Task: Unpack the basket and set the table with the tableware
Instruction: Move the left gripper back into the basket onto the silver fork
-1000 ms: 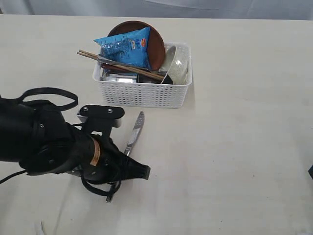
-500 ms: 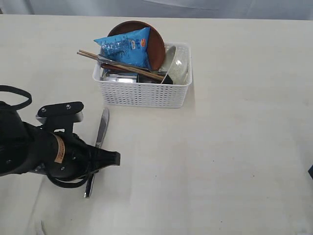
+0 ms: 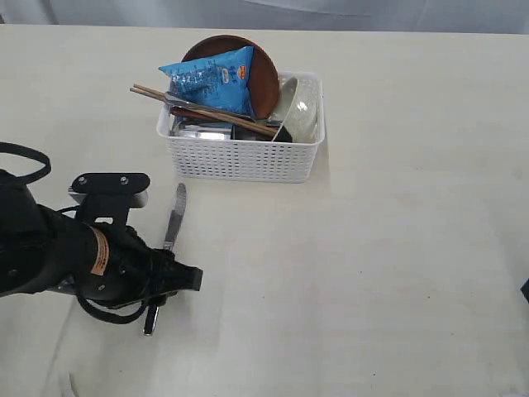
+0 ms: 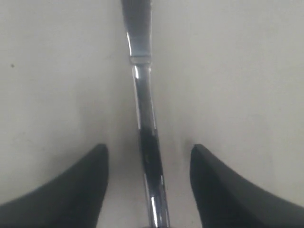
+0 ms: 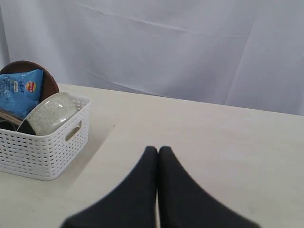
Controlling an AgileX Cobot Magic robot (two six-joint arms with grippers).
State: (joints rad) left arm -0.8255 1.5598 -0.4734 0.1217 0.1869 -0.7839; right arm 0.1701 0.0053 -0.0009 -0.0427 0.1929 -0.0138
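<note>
Reading the exterior view as a dial, the large pale cream tabletop (image 3: 413, 248) carries the white rectangular lattice-sided plastic basket (image 3: 244, 161) at 12 o'clock, and it is far from unpacked. Inside it, the round brown plate (image 3: 263, 78) stands on edge against the 12 o'clock wall, with the blue snack packet (image 3: 211, 78) leaning on its face. The pale grey-green bowl (image 3: 302, 112) is tipped on its side at the 3 o'clock end. The wooden chopsticks (image 3: 153, 93) lie across the load and overhang the 9 o'clock rim. Steel shows low at the 9 o'clock end, but you cannot identify it from here. I judge the plate and bowl to be rigid, breakable and the heaviest pieces, so take each by its rim. The chopsticks are light and liable to roll. The long steel table knife (image 3: 175, 215) lies flat on the table at 7 o'clock from the basket, blade pointing to 12. Expect it to be stiff, thin, smooth and slippery; grip it across the handle, not the blade. The left gripper (image 4: 148, 148) straddles that handle with its claw spread, both black fingers (image 4: 76, 190) clear of the steel. The right gripper (image 5: 158, 152) has its claw pressed together on nothing, well apart from the basket.
</note>
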